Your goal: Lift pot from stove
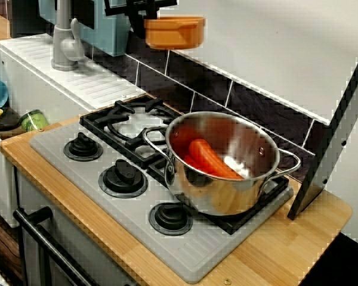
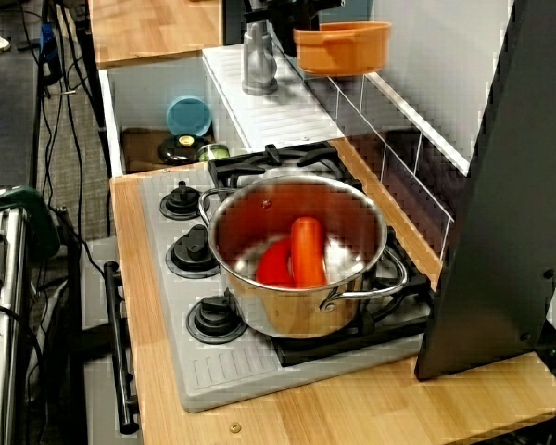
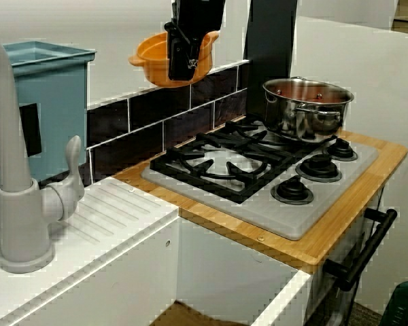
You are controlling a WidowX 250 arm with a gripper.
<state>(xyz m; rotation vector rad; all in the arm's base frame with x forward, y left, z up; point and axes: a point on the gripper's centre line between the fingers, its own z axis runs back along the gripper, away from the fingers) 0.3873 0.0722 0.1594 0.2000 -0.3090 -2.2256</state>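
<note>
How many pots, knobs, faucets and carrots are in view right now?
Pots: 2, the orange pot held up by the gripper and the steel pot on the stove
Knobs: 3
Faucets: 1
Carrots: 1
Total: 7

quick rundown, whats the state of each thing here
orange pot: held in the air, tilted, off the stove
end effector: shut on the orange pot's rim
steel pot: upright on a burner grate, lidless, orange and red items inside
stove: empty burner grate beside the steel pot
</note>
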